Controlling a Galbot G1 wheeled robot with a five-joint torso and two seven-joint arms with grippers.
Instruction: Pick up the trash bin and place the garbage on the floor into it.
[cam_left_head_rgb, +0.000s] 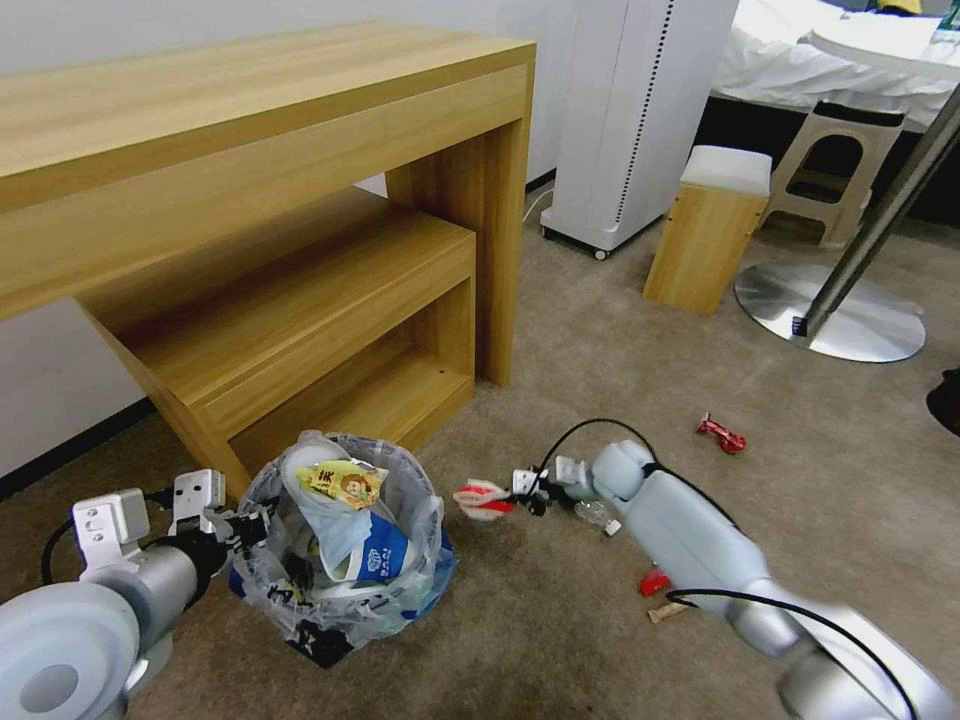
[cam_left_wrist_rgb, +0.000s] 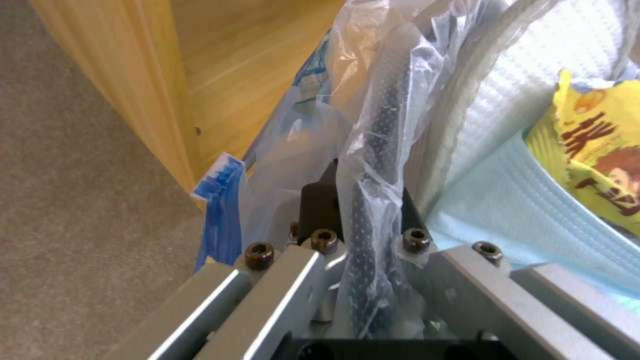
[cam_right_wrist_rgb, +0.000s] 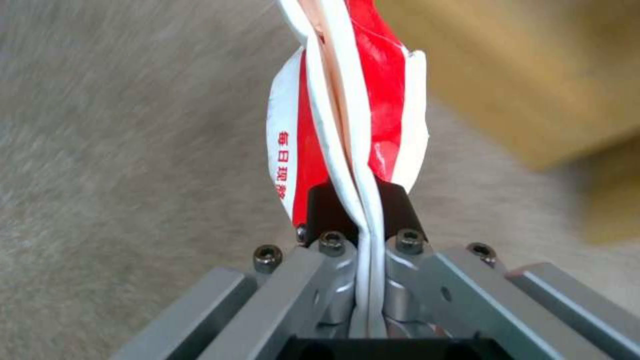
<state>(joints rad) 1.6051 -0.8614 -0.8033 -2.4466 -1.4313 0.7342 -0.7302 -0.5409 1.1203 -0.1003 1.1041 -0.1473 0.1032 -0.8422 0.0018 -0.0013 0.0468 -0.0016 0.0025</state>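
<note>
Your left gripper (cam_left_head_rgb: 262, 524): jaws pinching rim of trash bin (cam_left_head_rgb: 340, 590), bin held up off carpet in front of wooden shelf unit (cam_left_head_rgb: 300, 330), already holding slipper, mask, cup, yellow wrapper (cam_left_head_rgb: 342, 483). Your right gripper (cam_left_head_rgb: 520, 492): jaws clamped on crushed bowl (cam_left_head_rgb: 482, 499), held just right of bin. Farther out on the floor: small bottle (cam_left_head_rgb: 598, 516), red wrapper (cam_left_head_rgb: 721, 433)
</note>
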